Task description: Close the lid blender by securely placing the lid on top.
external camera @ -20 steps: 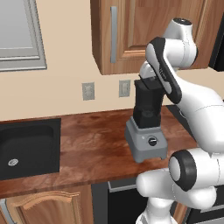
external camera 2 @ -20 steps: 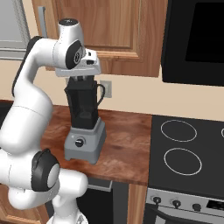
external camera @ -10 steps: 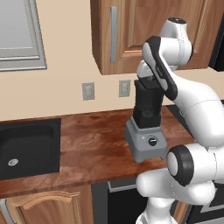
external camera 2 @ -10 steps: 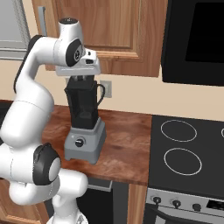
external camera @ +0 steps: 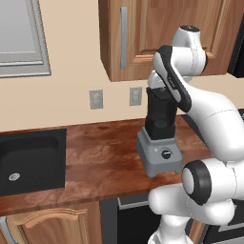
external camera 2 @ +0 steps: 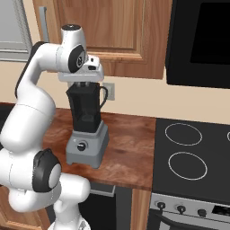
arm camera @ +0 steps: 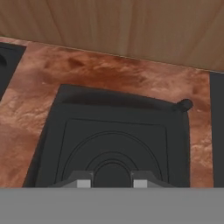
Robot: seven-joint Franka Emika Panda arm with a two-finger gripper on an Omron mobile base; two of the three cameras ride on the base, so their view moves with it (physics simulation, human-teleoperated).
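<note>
The blender (external camera: pixel 159 155) (external camera 2: pixel 85 143) stands on the wooden counter, a grey base with a black knob under a tall dark jar (external camera 2: pixel 84 110). In the hand view the black square lid (arm camera: pixel 113 135) lies flat right below the hand, with its raised centre between my fingertips (arm camera: pixel 83 181). My gripper (arm camera: pixel 111 181) is shut on that centre. From the right base view the gripper (external camera 2: pixel 83 83) points straight down at the jar's top, where the lid (external camera 2: pixel 92 87) sits at rim level. Whether the lid is fully seated I cannot tell.
A black sink basin (external camera: pixel 31 162) is set into the counter at the left. The stove top (external camera 2: pixel 193 157) lies to the right of the blender. Wooden wall cabinets (external camera 2: pixel 112 31) hang close above the hand, with wall outlets (external camera: pixel 96 99) behind.
The arm's upper joints have shifted very slightly. The gripper stays shut on the lid at the top of the jar.
</note>
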